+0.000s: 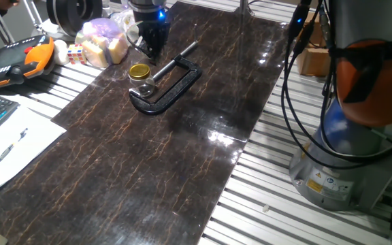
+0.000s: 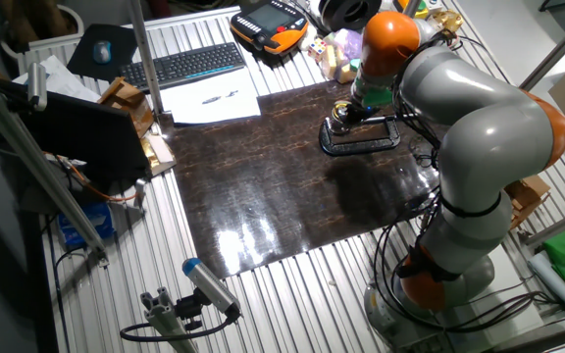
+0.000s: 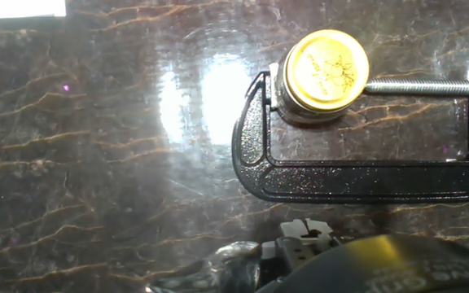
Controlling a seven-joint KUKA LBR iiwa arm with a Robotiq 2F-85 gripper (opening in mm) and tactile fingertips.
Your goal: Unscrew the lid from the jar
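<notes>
Approach step only: gripper (image 1: 150,42) above and beside the C-clamp (image 3: 357,175), opening not possible to tell, lid (image 3: 326,70) still on the jar (image 1: 141,86); next, centring over lid.

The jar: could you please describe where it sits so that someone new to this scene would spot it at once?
Find the dark marbled board on the slatted table, then the black C-clamp lying flat near its far end. The jar stands upright in the clamp's mouth, between its fixed end and its screw. It is small clear glass with a gold lid on top, the only yellow disc on the board.
</notes>
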